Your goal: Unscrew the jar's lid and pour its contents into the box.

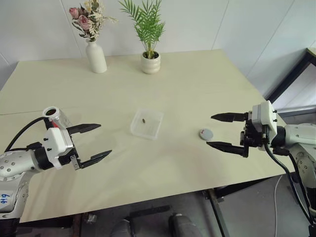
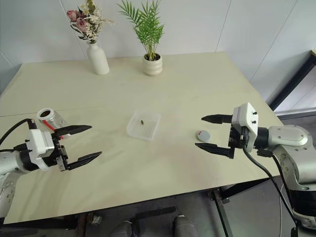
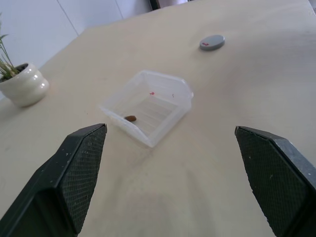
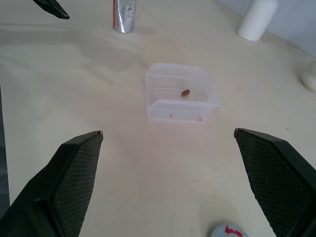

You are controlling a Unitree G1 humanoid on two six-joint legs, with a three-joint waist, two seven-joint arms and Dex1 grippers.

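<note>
The clear jar [image 1: 52, 115] with a red mark stands upright and lidless at the table's left, just behind my left gripper [image 1: 104, 139]. That gripper is open, empty and points toward the box [image 1: 146, 123]. The shallow clear box sits mid-table with the contents [image 3: 130, 118], a tiny brown bit, lying inside it. The silver-grey lid [image 1: 206, 134] lies flat on the table right of the box. My right gripper [image 1: 210, 131] hovers open and empty beside the lid, its fingers pointing left, one beyond the lid and one nearer than it. The jar [image 4: 123, 15] also stands in the right wrist view.
A white vase [image 1: 96, 57] with flowers and a white plant pot [image 1: 150, 62] stand at the table's far side. The table's right edge [image 1: 266, 113] runs close under my right arm, with a dark frame beyond it.
</note>
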